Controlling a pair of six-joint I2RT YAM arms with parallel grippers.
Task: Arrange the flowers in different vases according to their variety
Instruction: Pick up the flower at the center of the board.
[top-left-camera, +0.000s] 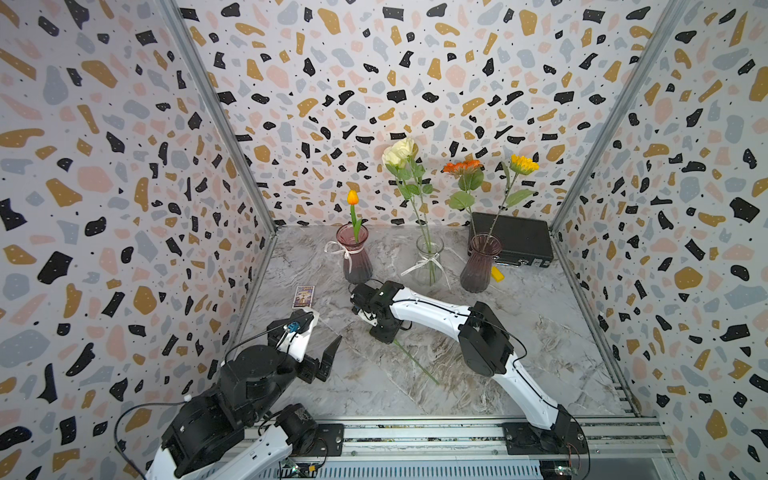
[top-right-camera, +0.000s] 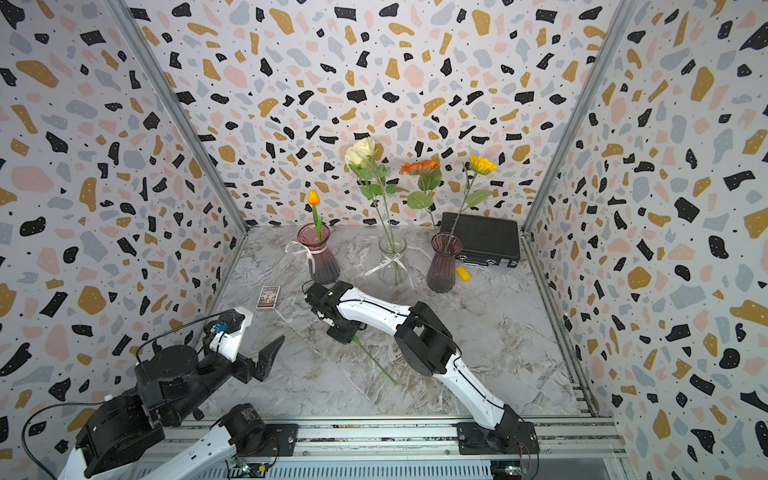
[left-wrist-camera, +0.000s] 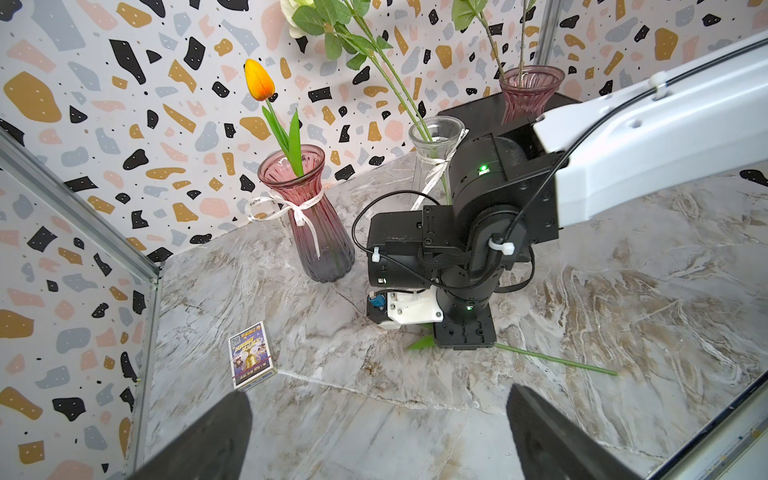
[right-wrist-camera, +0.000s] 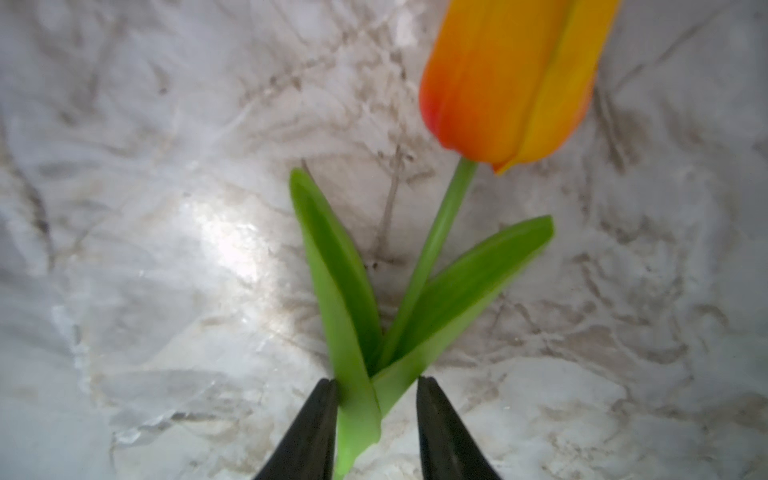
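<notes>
The right gripper stands over the tulip lying mid-frame, jaws apart around its leaves, not clamped. The left gripper gapes, holding nothing. Bare table runs lower right to the wall. The card box sits near the left wall, its print unreadable.

The white-shelled left arm and right arm both carry chunky black joint housings, thin black cables cinched by white zip ties, small green lights and tapered matte-black claw fingers.
</notes>
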